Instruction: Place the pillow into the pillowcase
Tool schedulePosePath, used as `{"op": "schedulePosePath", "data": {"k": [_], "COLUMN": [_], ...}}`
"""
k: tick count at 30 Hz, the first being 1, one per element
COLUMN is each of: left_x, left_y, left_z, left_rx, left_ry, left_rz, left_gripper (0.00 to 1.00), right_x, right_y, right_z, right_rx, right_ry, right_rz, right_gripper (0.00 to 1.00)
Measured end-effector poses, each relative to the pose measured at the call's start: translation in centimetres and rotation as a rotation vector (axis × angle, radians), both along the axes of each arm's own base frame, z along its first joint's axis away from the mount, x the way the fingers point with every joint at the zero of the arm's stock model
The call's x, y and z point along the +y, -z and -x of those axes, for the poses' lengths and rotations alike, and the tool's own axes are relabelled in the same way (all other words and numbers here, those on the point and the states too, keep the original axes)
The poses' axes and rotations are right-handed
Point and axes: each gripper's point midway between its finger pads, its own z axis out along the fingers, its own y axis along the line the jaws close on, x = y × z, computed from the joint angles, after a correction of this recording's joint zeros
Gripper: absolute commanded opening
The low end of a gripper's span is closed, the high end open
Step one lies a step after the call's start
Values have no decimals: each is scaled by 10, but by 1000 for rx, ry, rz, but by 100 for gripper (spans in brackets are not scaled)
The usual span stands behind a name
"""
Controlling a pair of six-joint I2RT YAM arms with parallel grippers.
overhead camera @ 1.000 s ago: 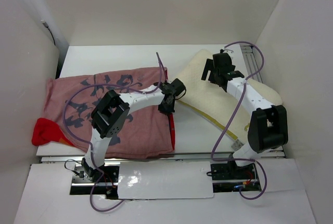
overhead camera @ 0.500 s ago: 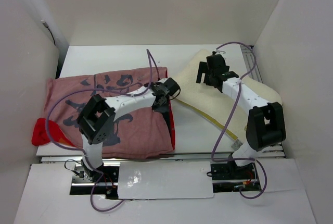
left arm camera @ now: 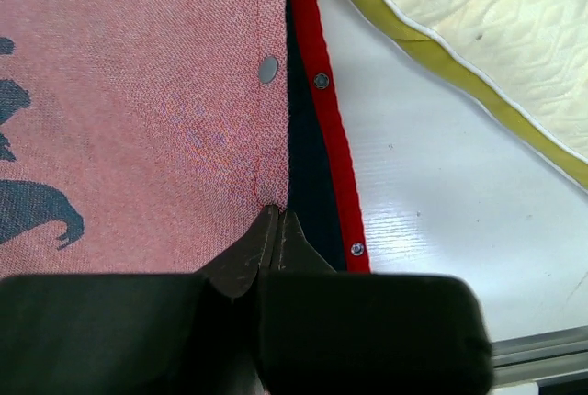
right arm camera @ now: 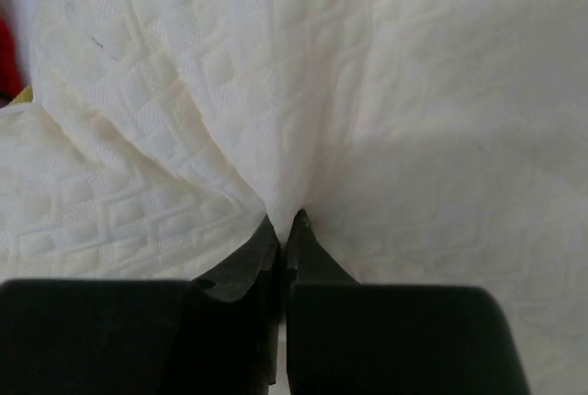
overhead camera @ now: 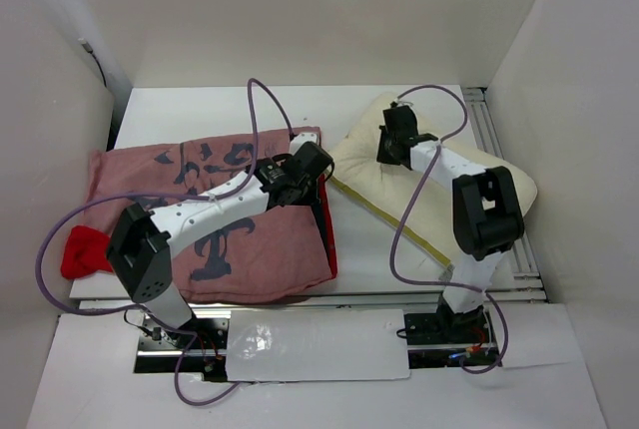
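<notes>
The pillow (overhead camera: 374, 182) lies right-rear on the table (overhead camera: 200, 110), just beside the pillowcase (overhead camera: 270, 244), whose dark markings are unreadable. The right gripper (right arm camera: 287, 220) pinches a pillow fold; the left gripper (left arm camera: 274, 216) pinches the pillowcase's open hem.

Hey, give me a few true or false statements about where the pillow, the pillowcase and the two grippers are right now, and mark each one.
1. The left gripper is shut on the pillowcase at its open edge. True.
2. The pillow is partly inside the pillowcase. False: it lies wholly outside, to the right of it.
3. The right gripper hangs open above the pillow. False: it is shut, pinching a fold of the pillow's fabric.
4. The pillowcase's open edge faces the pillow. True.
</notes>
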Motion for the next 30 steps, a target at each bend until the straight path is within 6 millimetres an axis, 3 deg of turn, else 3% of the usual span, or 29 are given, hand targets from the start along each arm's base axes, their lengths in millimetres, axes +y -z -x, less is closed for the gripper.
{"op": "schedulePosePath", "data": {"k": [4,8,15,20,24,27,30], "left_x": [1,2,4,7,11,14,15], "left_y": [-1,-1,-7,-25,-37,-40,-39], "left_z": [-1,-2,0,1,3,5,6], "left_rx": [-7,-12,-18,-49,-70,-76,-74], "left_ry": [-4,-8,-14,-25,-45,-47,-48], "left_rz": [-5,-8,2,35,61,66,62], "left_gripper": [0,0,0,0,0,0,0], "right_x": [-2,-1,29,41,33,31,44], "right_y": [-10,-35,-77,-65,-50,-45,-42], "right_z": [3,22,63,82,92,95,106], "right_rx": [-60,-111,-183,-156,-111,-96,-83], "right_ry": [16,11,-57,-66,-36,-25,-48], "right_rz": [-38,-21,-11,32,69,88,94], "right_gripper": [0,0,0,0,0,0,0]}}
